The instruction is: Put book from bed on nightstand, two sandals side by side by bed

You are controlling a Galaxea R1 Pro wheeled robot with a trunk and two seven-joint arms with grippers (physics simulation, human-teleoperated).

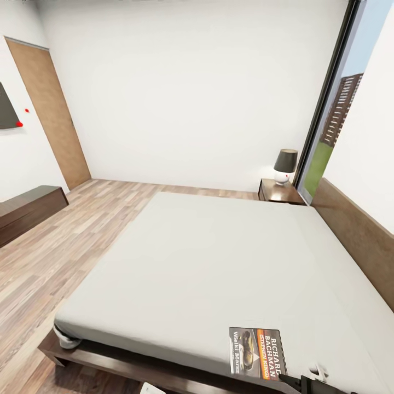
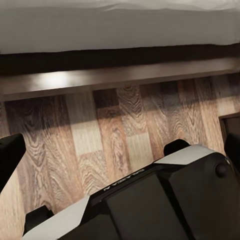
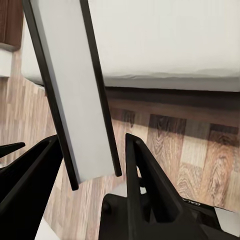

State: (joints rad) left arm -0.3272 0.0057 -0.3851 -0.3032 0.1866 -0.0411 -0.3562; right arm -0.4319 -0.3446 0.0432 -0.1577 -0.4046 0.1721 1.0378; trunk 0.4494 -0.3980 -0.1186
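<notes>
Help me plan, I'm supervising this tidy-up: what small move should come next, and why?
Probably start carrying the thin orange-banded paperback book toward the small dark reddish-brown wooden nightstand. The right gripper seems closed on it by the near corner of the grey-mattressed dark-wood bed, and the nightstand stands at the far end.

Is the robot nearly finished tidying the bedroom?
Not yet. Nothing looks done. The book is in the right gripper, above the bed's front edge, not on the nightstand beside the headboard. The right gripper has a flat grey panel between its fingers; that is the book, seen edge-on. Book and sandals are both left.
</notes>
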